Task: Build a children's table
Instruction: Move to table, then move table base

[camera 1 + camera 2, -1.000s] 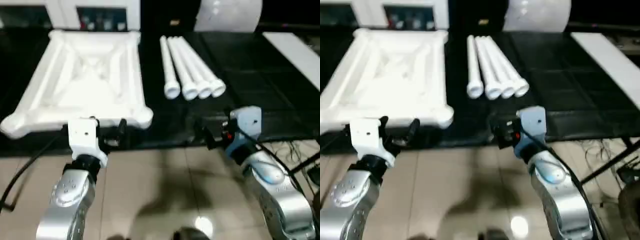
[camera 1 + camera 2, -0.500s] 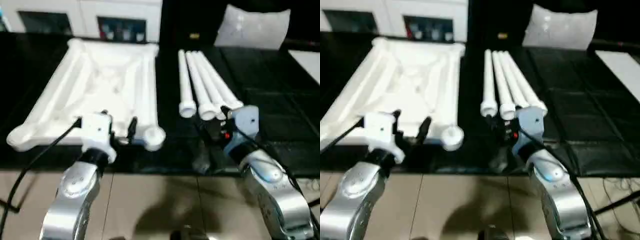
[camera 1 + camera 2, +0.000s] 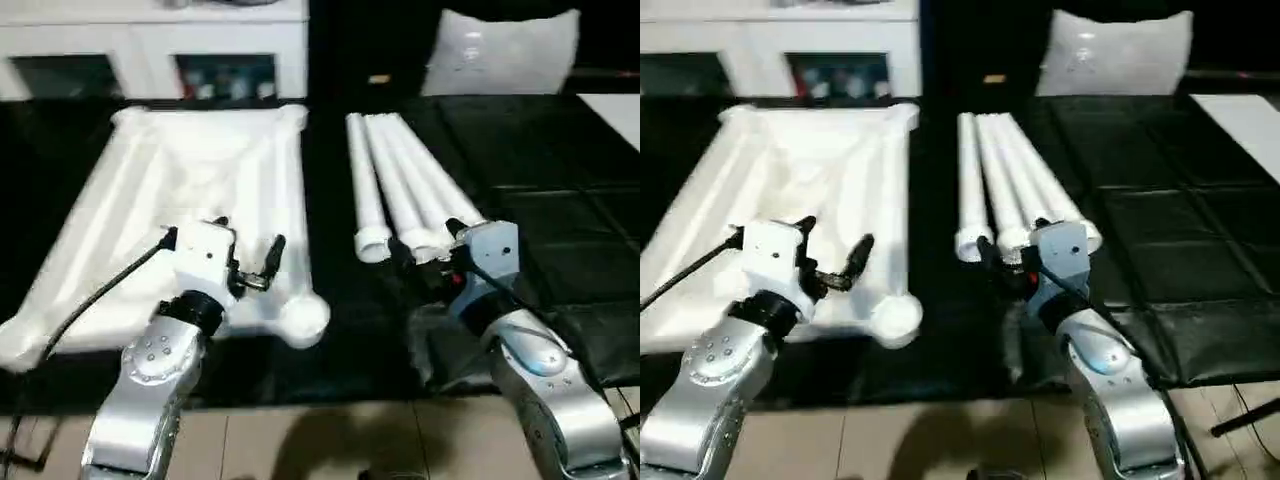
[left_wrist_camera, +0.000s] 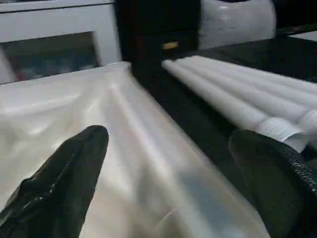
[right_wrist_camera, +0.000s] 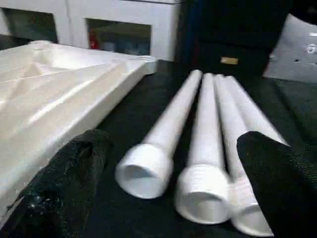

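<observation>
The white table top [image 3: 190, 190] lies upside down on the left, ribs up, with a round socket [image 3: 305, 322] at its near right corner. Four white legs [image 3: 400, 180] lie side by side to its right, their wide ends [image 5: 146, 171] pointing at me. My left gripper [image 3: 222, 247] hovers open over the top's near right part, its fingers [image 4: 64, 178] spread above a rib. Just short of the leg ends, my right gripper [image 3: 425, 245] stands open, and its fingers [image 5: 69, 183] bracket the two nearest leg ends without touching them.
A black sheet-covered work surface [image 3: 540, 180] carries everything. White cabinets [image 3: 150, 50] stand behind it, a pale bag [image 3: 505, 50] sits at the back right, and a white board [image 3: 618, 105] lies at the right edge. A black cable [image 3: 90, 300] trails from my left wrist. Tiled floor [image 3: 330, 445] lies nearest.
Both arms have reached forward from the work surface's front edge. The left gripper now hangs over the table top, and the right one is at the leg ends. The camera has also shifted.
</observation>
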Robot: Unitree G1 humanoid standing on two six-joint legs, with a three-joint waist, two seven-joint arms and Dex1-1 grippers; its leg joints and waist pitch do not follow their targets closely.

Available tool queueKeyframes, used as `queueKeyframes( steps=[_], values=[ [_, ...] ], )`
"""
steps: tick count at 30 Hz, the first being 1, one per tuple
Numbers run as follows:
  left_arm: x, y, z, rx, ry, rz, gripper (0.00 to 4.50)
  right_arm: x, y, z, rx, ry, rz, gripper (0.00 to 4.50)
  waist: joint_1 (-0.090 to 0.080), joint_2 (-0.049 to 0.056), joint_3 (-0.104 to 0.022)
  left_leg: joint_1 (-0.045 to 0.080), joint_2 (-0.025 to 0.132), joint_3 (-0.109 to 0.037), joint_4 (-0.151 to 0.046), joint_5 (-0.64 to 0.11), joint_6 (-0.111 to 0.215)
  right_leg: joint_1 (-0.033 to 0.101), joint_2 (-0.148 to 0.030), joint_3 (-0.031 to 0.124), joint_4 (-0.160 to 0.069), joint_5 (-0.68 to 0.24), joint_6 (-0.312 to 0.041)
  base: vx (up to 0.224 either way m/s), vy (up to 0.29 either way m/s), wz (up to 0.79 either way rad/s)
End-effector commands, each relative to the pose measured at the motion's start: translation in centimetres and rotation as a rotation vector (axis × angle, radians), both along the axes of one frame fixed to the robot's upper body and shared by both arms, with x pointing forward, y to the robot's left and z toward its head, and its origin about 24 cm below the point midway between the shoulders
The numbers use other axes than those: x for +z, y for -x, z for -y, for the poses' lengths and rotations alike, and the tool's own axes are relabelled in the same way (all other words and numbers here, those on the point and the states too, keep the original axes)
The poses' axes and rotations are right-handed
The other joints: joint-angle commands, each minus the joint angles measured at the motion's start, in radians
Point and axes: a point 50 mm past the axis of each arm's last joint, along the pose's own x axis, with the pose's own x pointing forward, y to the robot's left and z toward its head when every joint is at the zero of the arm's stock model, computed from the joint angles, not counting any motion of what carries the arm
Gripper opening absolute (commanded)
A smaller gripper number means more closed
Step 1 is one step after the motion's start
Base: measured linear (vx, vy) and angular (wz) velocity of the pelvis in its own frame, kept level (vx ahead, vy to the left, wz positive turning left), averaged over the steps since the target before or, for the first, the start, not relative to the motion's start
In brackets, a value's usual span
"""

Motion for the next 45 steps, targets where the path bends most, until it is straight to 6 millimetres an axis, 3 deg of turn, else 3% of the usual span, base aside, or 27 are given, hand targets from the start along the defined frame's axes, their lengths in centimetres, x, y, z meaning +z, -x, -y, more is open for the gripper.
queueKeyframes(
  steps=[1,2,3,4,5,6,7,8,9,10,11,12,13,14,15,16,18,20,21,23,26,32,36,38,40,41,45],
  values=[
    [0.1,0.1,-0.4,-0.018,-0.023,0.004,4.48,0.7,-0.1,-0.1,0.018,-0.009,0.026,4.50,0.050,-0.032,-0.066,-0.119,0.029,-0.018,0.053,0.037,0.100,0.169,-0.184,0.155,-0.156,-0.141,-0.264,0.155,-0.061,0.01],
    [0.1,0.1,-0.4,-0.028,-0.020,0.006,4.48,0.7,-0.1,0.0,0.020,-0.007,0.022,4.50,0.052,-0.032,-0.068,-0.131,0.030,-0.022,0.052,0.077,0.060,0.168,-0.164,0.137,-0.144,-0.088,-0.283,0.154,-0.036,-0.16],
    [0.3,0.3,-0.4,-0.074,-0.010,0.009,4.48,0.8,-0.1,-0.1,0.061,-0.015,0.013,4.50,0.057,-0.018,-0.054,-0.118,0.048,-0.021,-0.023,0.209,0.011,0.128,-0.098,0.065,-0.138,0.012,-0.326,0.129,-0.024,-0.14],
    [0.3,0.4,-0.4,-0.096,-0.006,0.009,4.48,0.8,-0.1,-0.2,0.089,-0.025,0.012,4.50,0.061,0.005,-0.061,-0.114,0.059,-0.022,-0.067,0.285,0.015,0.122,-0.069,0.033,-0.115,0.064,-0.312,0.129,-0.024,-0.14],
    [0.3,0.5,-0.6,-0.118,-0.014,0.000,4.48,1.0,-0.1,-0.2,0.103,-0.012,0.013,4.50,0.058,0.046,-0.066,-0.053,0.101,-0.030,-0.119,0.335,0.044,0.076,-0.022,-0.013,-0.095,0.126,-0.232,0.138,0.017,-0.09],
    [0.2,0.5,-0.7,-0.130,-0.023,-0.008,4.48,1.1,-0.2,-0.2,0.109,-0.002,0.014,4.50,0.032,0.068,-0.087,0.021,0.178,-0.107,-0.091,0.547,0.183,-0.001,0.004,-0.020,-0.004,0.201,-0.153,0.153,0.039,0.02],
    [0.2,0.6,-0.8,-0.158,-0.037,-0.014,4.48,1.3,-0.2,-0.4,0.146,-0.030,0.018,4.50,0.027,0.062,-0.096,0.049,0.207,-0.132,-0.078,0.686,0.232,-0.038,-0.021,0.003,0.000,0.192,-0.125,0.153,0.039,0.02],
    [0.0,0.9,-1.1,-0.244,-0.059,-0.051,4.48,2.0,-0.2,-0.7,0.222,-0.039,0.052,4.50,0.025,0.059,-0.102,0.059,0.218,-0.151,-0.071,0.844,0.256,-0.048,-0.041,0.021,0.001,0.200,-0.094,0.110,0.030,0.03],
    [0.0,0.9,-1.1,-0.248,-0.060,-0.053,4.48,2.1,-0.2,-0.7,0.226,-0.039,0.054,4.50,0.030,0.037,-0.102,0.050,0.184,-0.148,-0.056,1.113,0.230,-0.055,-0.075,0.060,-0.021,0.294,-0.006,0.000,0.000,0.00],
    [0.0,1.1,-1.2,-0.281,-0.068,-0.067,4.48,2.1,-0.2,-0.8,0.255,-0.021,0.056,4.50,0.036,0.027,-0.101,0.025,0.149,-0.131,-0.054,1.050,0.201,-0.034,-0.078,0.066,-0.031,0.341,-0.005,0.000,0.000,0.00],
    [-0.1,1.3,-1.5,-0.340,-0.087,-0.092,4.48,1.8,-0.2,-0.8,0.303,0.025,0.034,4.50,0.054,-0.002,-0.102,-0.052,0.074,-0.066,-0.060,0.794,0.130,0.034,-0.069,0.066,-0.034,0.528,-0.003,0.000,0.000,0.00],
    [-0.1,1.5,-1.6,-0.384,-0.106,-0.109,4.48,1.6,-0.1,-0.8,0.329,0.034,0.014,4.50,0.078,0.002,-0.094,-0.067,0.068,-0.036,-0.078,0.453,0.053,0.042,-0.074,0.064,-0.051,0.579,-0.001,0.000,0.000,0.00],
    [-0.1,1.6,-1.8,-0.417,-0.127,-0.119,4.48,1.5,-0.1,-0.7,0.341,0.032,0.003,4.50,0.073,-0.001,-0.089,-0.072,0.075,-0.033,-0.092,0.320,0.020,0.050,-0.074,0.061,-0.052,0.556,-0.010,0.000,0.000,0.00],
    [-0.2,1.8,-2.3,-0.474,-0.176,-0.144,4.48,1.4,-0.2,-0.6,0.360,0.073,-0.010,4.50,0.074,0.012,-0.080,-0.058,0.091,-0.037,-0.115,0.156,-0.044,0.050,-0.062,0.043,-0.059,0.427,-0.054,-0.066,-0.015,-0.02],
    [-0.2,1.9,-2.6,-0.506,-0.199,-0.162,4.48,1.4,-0.3,-0.5,0.373,0.099,-0.014,4.50,0.065,0.019,-0.071,-0.043,0.107,-0.044,-0.131,0.035,-0.072,0.040,-0.050,0.038,-0.065,0.265,-0.111,-0.078,-0.006,-0.04],
    [-0.2,1.9,-2.7,-0.515,-0.204,-0.166,4.48,1.4,-0.2,-0.5,0.381,0.105,-0.017,4.50,0.062,0.020,-0.066,-0.037,0.110,-0.042,-0.138,-0.015,-0.079,0.036,-0.047,0.038,-0.071,0.189,-0.142,-0.078,-0.006,-0.04],
    [-0.2,1.8,-3.5,-0.582,-0.256,-0.176,4.48,1.0,0.1,-0.7,0.507,0.113,-0.078,4.50,0.063,0.022,-0.048,-0.023,0.117,-0.030,-0.157,-0.220,-0.104,0.022,-0.054,0.049,-0.097,-0.118,-0.222,-0.088,0.013,0.02],
    [-0.1,1.5,-4.0,-0.625,-0.281,-0.183,4.11,0.9,0.4,-0.8,0.566,0.119,-0.097,4.50,0.067,0.016,-0.040,-0.014,0.116,-0.020,-0.158,-0.324,-0.140,0.010,-0.068,0.060,-0.118,-0.343,-0.210,-0.097,0.017,0.03],
    [-0.1,1.4,-4.1,-0.640,-0.290,-0.184,4.11,0.9,0.4,-0.8,0.585,0.121,-0.103,4.50,0.069,0.016,-0.044,-0.016,0.119,-0.019,-0.160,-0.323,-0.154,0.010,-0.072,0.062,-0.121,-0.381,-0.195,-0.085,0.021,-0.03],
    [-0.2,1.3,-4.7,-0.737,-0.315,-0.237,4.11,0.7,0.8,-0.9,0.649,0.132,-0.131,4.50,0.072,0.015,-0.048,-0.021,0.123,-0.017,-0.170,-0.298,-0.157,0.008,-0.066,0.055,-0.115,-0.327,-0.181,-0.072,0.026,-0.05],
    [-0.3,1.2,-4.9,-0.786,-0.346,-0.260,3.92,0.6,1.0,-0.9,0.687,0.137,-0.150,4.50,0.071,0.015,-0.052,-0.025,0.124,-0.012,-0.177,-0.286,-0.152,0.006,-0.064,0.046,-0.108,-0.244,-0.180,0.000,0.000,0.00],
    [-1.0,0.1,-4.5,-0.879,-0.403,-0.289,3.92,0.1,1.5,-0.7,0.741,0.164,-0.207,4.50,0.073,0.024,-0.055,-0.026,0.126,-0.003,-0.172,-0.220,-0.130,0.004,-0.072,0.052,-0.105,-0.143,-0.195,0.000,0.000,0.00],
    [-1.4,0.2,-4.3,-0.941,-0.416,-0.331,3.92,-0.1,1.9,-0.5,0.744,0.174,-0.213,4.50,0.075,0.028,-0.069,-0.039,0.127,0.006,-0.155,-0.025,-0.068,0.018,-0.070,0.045,-0.083,0.155,-0.237,0.000,0.000,0.00],
    [-1.5,0.3,-4.3,-0.973,-0.416,-0.356,3.92,-0.3,2.2,-0.4,0.750,0.171,-0.229,4.50,0.078,0.031,-0.073,-0.038,0.127,0.011,-0.146,0.037,-0.037,0.015,-0.068,0.042,-0.077,0.258,-0.248,0.000,0.000,0.00],
    [-1.6,0.3,-4.3,-0.992,-0.418,-0.364,3.92,-0.4,2.4,-0.3,0.751,0.172,-0.238,4.50,0.077,0.026,-0.070,-0.041,0.127,0.014,-0.147,0.036,-0.025,0.017,-0.066,0.040,-0.078,0.268,-0.253,0.000,0.000,0.00],
    [-1.6,0.2,-4.3,-0.993,-0.420,-0.363,3.92,-0.5,2.4,-0.3,0.751,0.172,-0.242,4.50,0.077,0.032,-0.064,-0.038,0.130,0.013,-0.152,-0.004,-0.026,0.016,-0.069,0.039,-0.083,0.214,-0.263,0.000,0.000,0.00],
    [-1.6,-0.2,-4.4,-0.994,-0.425,-0.363,3.92,-0.6,2.7,-0.4,0.768,0.167,-0.265,4.50,0.075,0.032,-0.051,-0.034,0.135,0.014,-0.163,-0.091,-0.048,0.013,-0.069,0.041,-0.093,0.058,-0.281,0.000,0.000,0.00]
  ],
)
